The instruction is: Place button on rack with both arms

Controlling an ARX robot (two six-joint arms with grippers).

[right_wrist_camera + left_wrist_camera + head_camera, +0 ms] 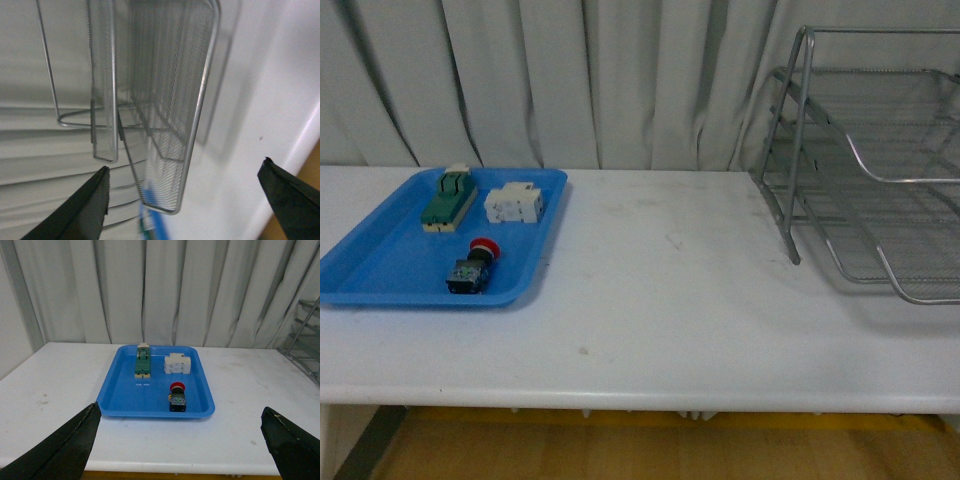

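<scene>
The button (470, 270) lies in the tray (380, 265), well apart from the rack (860, 170). The left jaws and right jaws gape wide, empty.

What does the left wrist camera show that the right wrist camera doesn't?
Only the left wrist view: the button, a green switch block and white block in the blue tray, between the open left fingers. Only the right wrist view: the mesh of the rack close up, between the open right fingers. Both: the rack (only its edge in the left view), white table, curtain, and perhaps the tray, a blue blur in the right view.
</scene>
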